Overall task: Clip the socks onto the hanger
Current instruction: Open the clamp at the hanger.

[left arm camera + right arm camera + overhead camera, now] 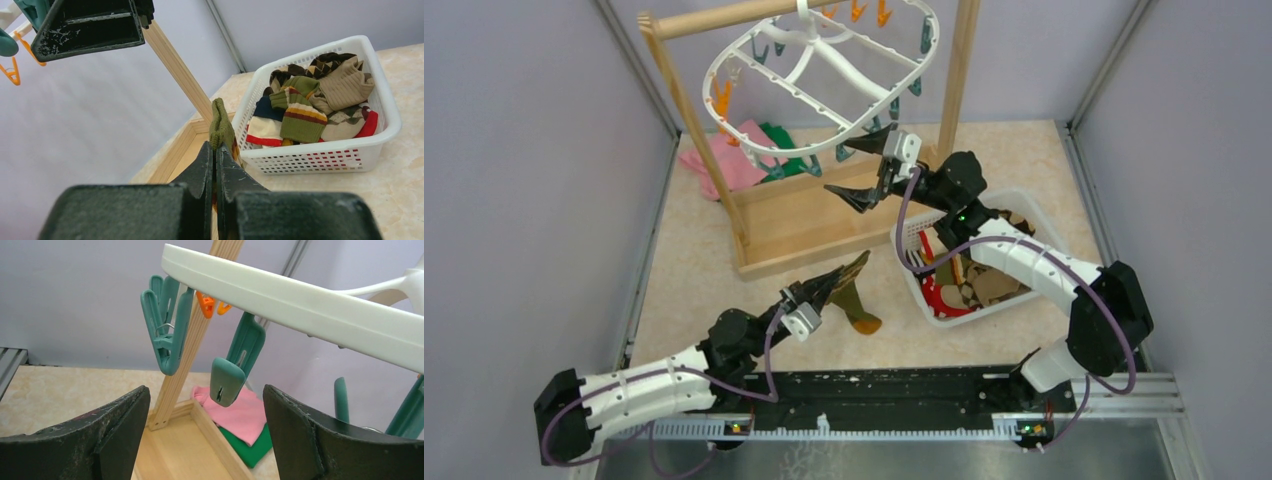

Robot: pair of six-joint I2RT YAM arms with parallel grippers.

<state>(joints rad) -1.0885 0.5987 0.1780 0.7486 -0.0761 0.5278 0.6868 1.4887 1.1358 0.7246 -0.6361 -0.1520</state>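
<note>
Left gripper (826, 284): clenched on olive sock (220, 126), just in front of wooden rack (796, 228) | right gripper (205, 395): released, jaws wide, under hanger (300, 297) on rack, teal clip (231, 371) between | other socks (310, 102): white basket (320, 152), right of rack

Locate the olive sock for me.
Top view, centre: the olive sock hangs from the shut left claw, just left of the white basket, by the wooden rack.

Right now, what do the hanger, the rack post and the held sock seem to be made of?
The hanger: smooth white plastic, probably, with a soft sheen. The rack post: pale wood, grain lines along it. The sock in the left end effector: matte olive knit fabric, visibly ribbed.
</note>
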